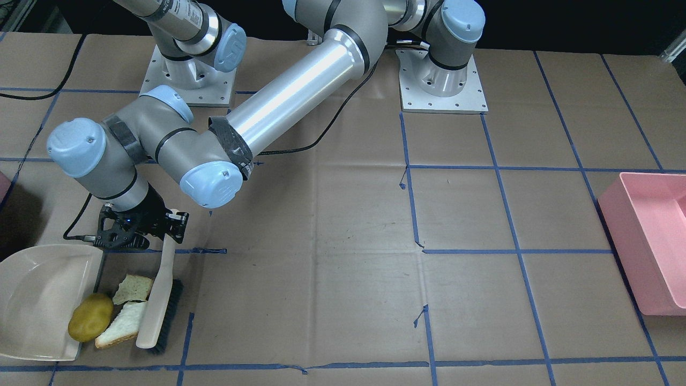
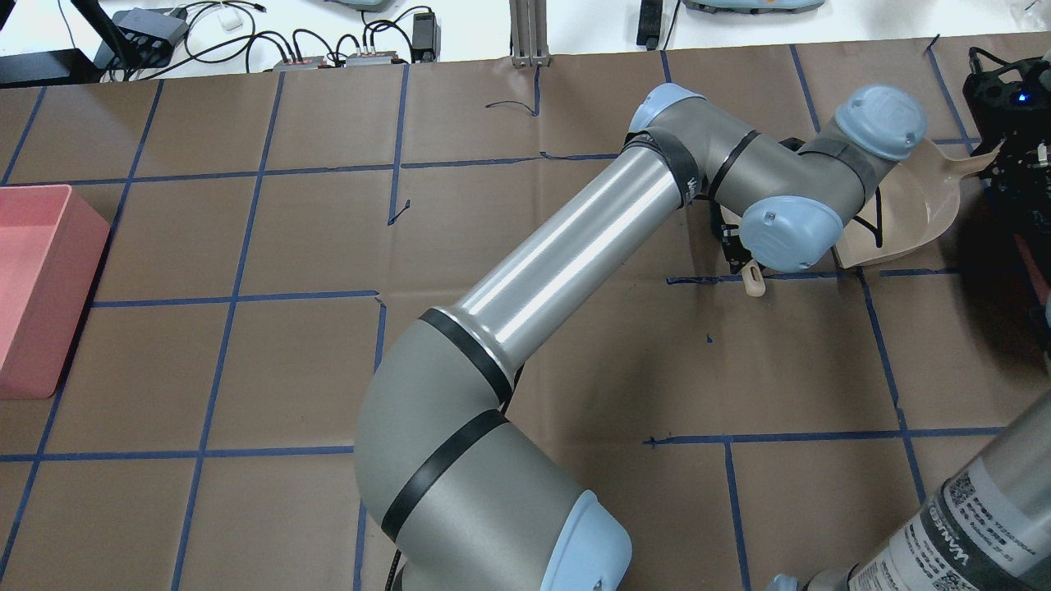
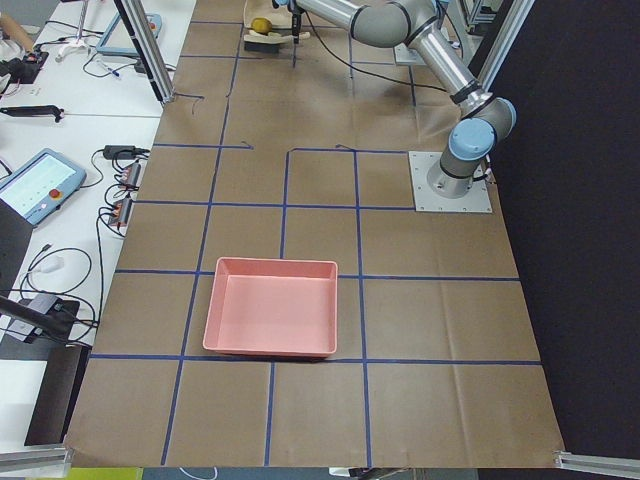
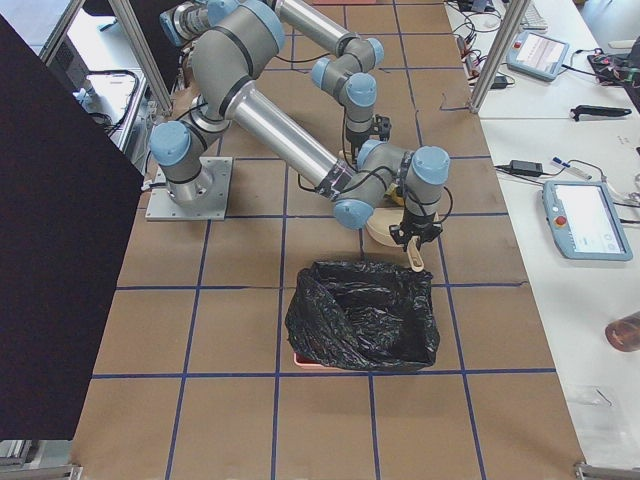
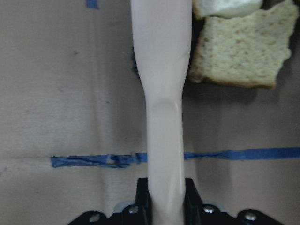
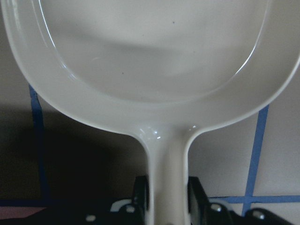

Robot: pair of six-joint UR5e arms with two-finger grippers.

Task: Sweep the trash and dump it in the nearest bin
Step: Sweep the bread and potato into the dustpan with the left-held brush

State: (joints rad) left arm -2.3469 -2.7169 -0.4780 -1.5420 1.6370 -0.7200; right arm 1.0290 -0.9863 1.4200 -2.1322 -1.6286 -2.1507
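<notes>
Presently pinching cream plastic brush handle (image 5: 161, 117) in left gripper (image 5: 164, 206), cream plastic dustpan handle (image 6: 167, 161) in right gripper (image 6: 168, 197); between them, yellow-brown potato-like lump (image 1: 91, 317) at dustpan lip, two white bread slices (image 1: 124, 324) beside.

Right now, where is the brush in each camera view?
Front-facing: brush lower left, beside the bread.
Overhead: only its handle tip, under the left arm.
Left side: tiny, at the top edge.
Right side: handle tip above the black bag.
Left wrist: handle down the centre.
Right wrist: not in it.
Shared landmark: the dustpan next to it.
</notes>
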